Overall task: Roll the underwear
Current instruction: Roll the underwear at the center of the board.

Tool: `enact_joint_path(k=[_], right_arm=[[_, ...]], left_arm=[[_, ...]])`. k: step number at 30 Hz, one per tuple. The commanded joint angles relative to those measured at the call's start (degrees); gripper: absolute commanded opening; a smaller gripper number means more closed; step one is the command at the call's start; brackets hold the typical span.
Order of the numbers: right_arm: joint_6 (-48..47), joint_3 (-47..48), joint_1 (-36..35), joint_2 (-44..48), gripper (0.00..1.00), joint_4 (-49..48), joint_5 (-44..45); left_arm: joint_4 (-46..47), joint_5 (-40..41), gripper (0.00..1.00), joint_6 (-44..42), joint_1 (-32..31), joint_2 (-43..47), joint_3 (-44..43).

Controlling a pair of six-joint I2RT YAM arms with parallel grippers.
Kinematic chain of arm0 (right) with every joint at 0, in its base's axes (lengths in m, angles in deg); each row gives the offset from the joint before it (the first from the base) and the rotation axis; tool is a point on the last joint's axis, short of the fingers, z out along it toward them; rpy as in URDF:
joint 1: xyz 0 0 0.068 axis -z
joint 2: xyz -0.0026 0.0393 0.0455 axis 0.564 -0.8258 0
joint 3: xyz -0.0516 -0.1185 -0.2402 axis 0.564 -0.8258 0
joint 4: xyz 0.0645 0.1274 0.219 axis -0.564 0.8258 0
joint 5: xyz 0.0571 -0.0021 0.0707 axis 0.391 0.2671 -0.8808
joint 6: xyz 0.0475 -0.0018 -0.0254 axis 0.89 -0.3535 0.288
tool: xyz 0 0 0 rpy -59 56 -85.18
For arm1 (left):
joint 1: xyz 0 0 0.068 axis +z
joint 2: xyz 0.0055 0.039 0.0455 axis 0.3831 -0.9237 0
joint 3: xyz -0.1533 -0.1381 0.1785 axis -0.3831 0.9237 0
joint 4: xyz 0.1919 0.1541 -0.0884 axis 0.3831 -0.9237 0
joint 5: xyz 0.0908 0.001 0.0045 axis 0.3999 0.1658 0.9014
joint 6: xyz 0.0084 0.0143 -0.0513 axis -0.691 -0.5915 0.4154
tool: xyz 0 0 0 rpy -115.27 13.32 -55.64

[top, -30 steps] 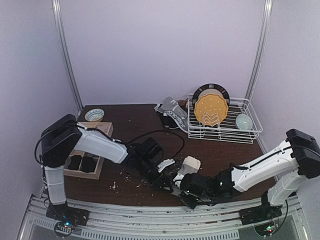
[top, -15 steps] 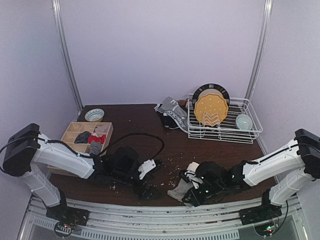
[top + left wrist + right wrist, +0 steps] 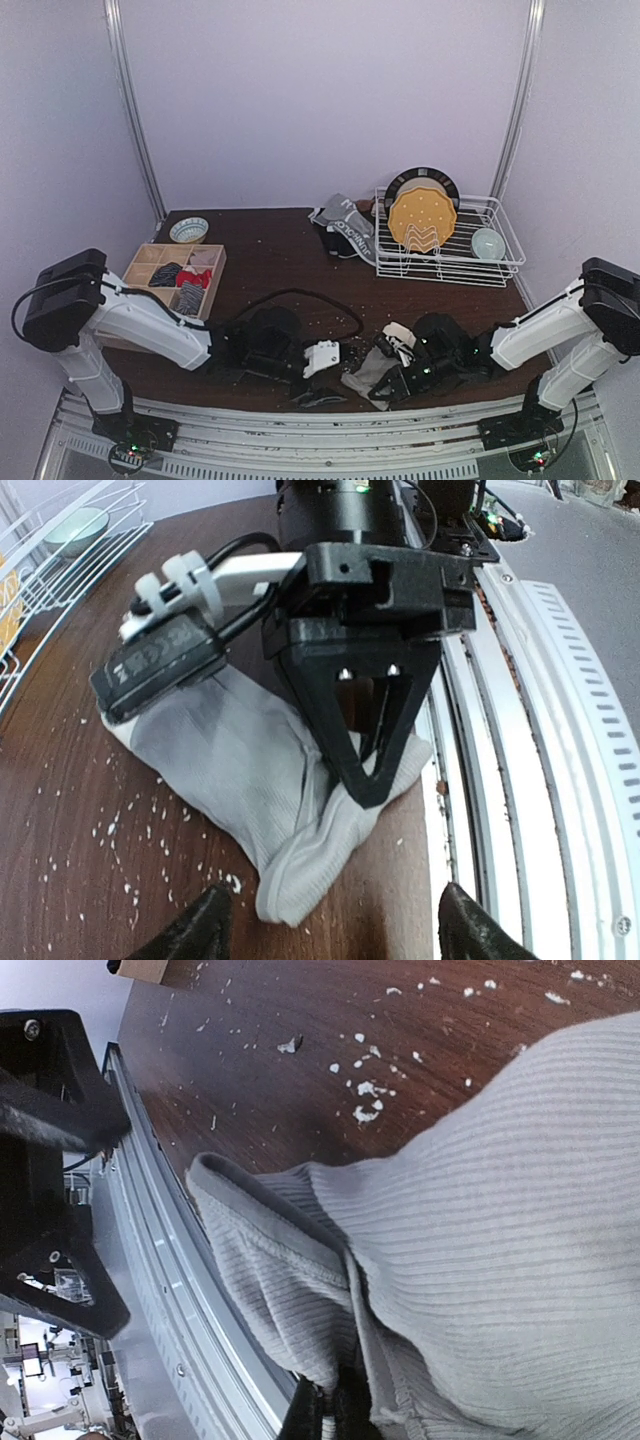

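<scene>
**One brief pinched and unrolled, more waiting at the back**

Top view: a grey brief (image 3: 363, 372) lies rumpled at the near edge of the desk (image 3: 270, 250), between the two arms. It looks like a loose heap rather than a roll, so I judge the rolling of this one barely begun. A pile (image 3: 340, 228) of more underwear, grey with white lettering and black, sits well apart at the far side, just beside the rack (image 3: 450, 245), and nothing is touching it. The box (image 3: 178, 272) on the left holds dark, red and striped bundles. I cannot tell whether these are rolled briefs. Most of the task looks left to do. The right jaws are down on the brief's right side, and the left jaws hang just left of it.

Left wrist: the left jaws stand wide and hold nothing. Both fingertips (image 3: 208, 925) show at the bottom, with bare desk between them. The brief (image 3: 250, 770) lies just ahead of them and apart, its folded hem nearest. The right jaws come down on the cloth's far side, near the rail (image 3: 520, 730), drawn together to a point.

Right wrist: ribbed grey cloth fills most of the view. The right jaws are narrow, pinched on a fold of the brief (image 3: 480, 1190) at the bottom edge, and they hold it. The cloth's free hem lies near the rail, with crumbs (image 3: 365, 1110) scattered on the desk beyond
</scene>
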Motion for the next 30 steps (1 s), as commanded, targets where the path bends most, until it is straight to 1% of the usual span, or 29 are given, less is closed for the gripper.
enact_joint_path(k=[1, 5, 7, 11, 12, 14, 15, 17, 23, 25, 27, 29, 30], right_arm=[[2.21, -1.66, 0.86, -1.59, 0.00, -4.47, -4.33], [2.21, -2.28, 1.30, -1.63, 0.00, -5.07, -5.44], [2.20, -2.59, 1.48, -1.59, 0.00, -5.17, -5.70], [2.24, -2.97, 1.71, -1.36, 0.00, -5.71, -5.83], [2.20, -3.09, 1.67, -1.45, 0.00, -5.71, -5.85], [2.15, -3.00, 1.76, -1.61, 0.00, -5.93, -6.00], [2.15, -3.01, 1.76, -1.70, 0.00, -6.07, -6.01], [2.33, -3.16, 1.81, -1.97, 0.00, -6.64, -6.10], [2.99, -3.32, 1.81, -2.37, 0.00, -7.41, -6.02], [3.09, -3.31, 1.74, -2.33, 0.00, -7.42, -6.09], [3.22, -3.30, 1.80, -2.33, 0.00, -7.32, -6.12], [3.15, -3.33, 1.79, -2.28, 0.00, -7.26, -6.14], [3.11, -3.42, 1.78, -2.25, 0.00, -7.09, -6.04]], left_arm=[[0.18, -3.47, 0.66, -5.41, 0.15, -4.41, -5.15], [-0.54, -4.40, 0.62, -7.28, 0.35, -7.08, -7.12], [-1.46, -5.42, 0.56, -8.01, 0.56, -8.24, -8.06], [-2.96, -6.64, 0.47, -9.73, 0.95, -9.50, -8.37], [-3.21, -6.82, 0.43, -10.15, 1.13, -9.82, -8.36], [-3.70, -6.99, 0.31, -10.82, 1.41, -10.30, -8.45], [-3.46, -6.88, 0.27, -11.01, 1.53, -10.54, -8.45], [-3.22, -6.77, 0.24, -11.21, 1.68, -11.30, -8.68], [-1.75, -7.60, 0.18, -11.26, 1.73, -12.74, -8.96], [-1.57, -7.20, 0.18, -11.41, 1.78, -13.26, -9.19], [-1.60, -7.12, 0.23, -11.63, 1.81, -13.71, -9.60], [-2.01, -7.33, 0.30, -11.73, 1.82, -14.11, -10.12], [-2.13, -7.54, 0.31, -11.74, 1.82, -14.26, -10.47]])
